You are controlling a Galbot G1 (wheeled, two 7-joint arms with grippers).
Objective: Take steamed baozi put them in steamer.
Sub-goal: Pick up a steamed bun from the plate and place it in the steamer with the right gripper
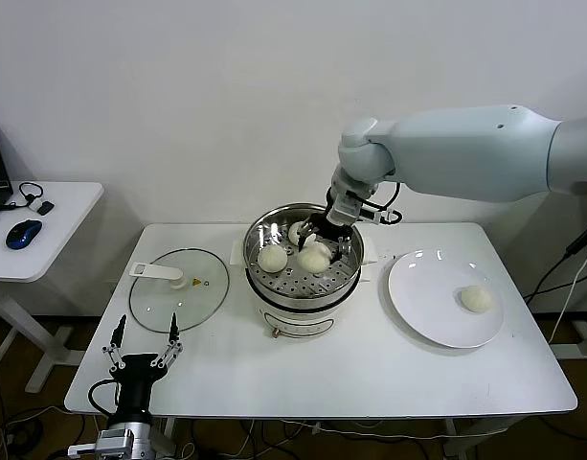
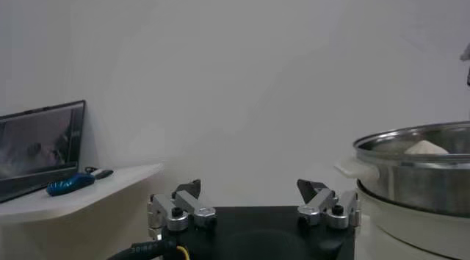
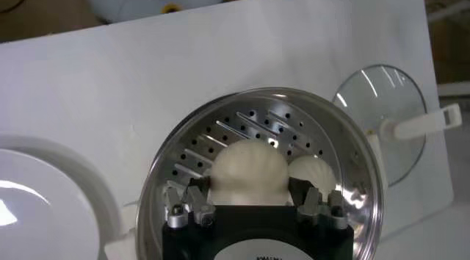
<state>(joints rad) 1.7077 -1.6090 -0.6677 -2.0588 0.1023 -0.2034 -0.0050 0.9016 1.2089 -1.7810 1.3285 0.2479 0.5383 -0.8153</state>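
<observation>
While the right pincer (image 1: pixel 315 245) holds a smooth cream-white dough bun (image 3: pixel 248 171) low inside the round shiny stainless-steel steamer (image 1: pixel 343 280), set it gently on bare perforated tray beside its neighbours before releasing; the left pincer (image 1: pixel 146 331) waits wide.

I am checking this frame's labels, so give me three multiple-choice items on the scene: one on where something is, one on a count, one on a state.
1. Where does the glass lid lie?
A. on the steamer
B. on the table, on the robot's left of the steamer
C. on the plate

2. How many baozi are on the white plate?
A. one
B. two
C. none

3. What is the right gripper doing?
A. hanging open above the plate
B. gripping the lid handle
C. closed on a baozi inside the steamer

Answers: 1 B, the lid rests flat beside the pot. 2 A, a single bun lies there. 3 C, its fingers flank a baozi over the perforated tray.
</observation>
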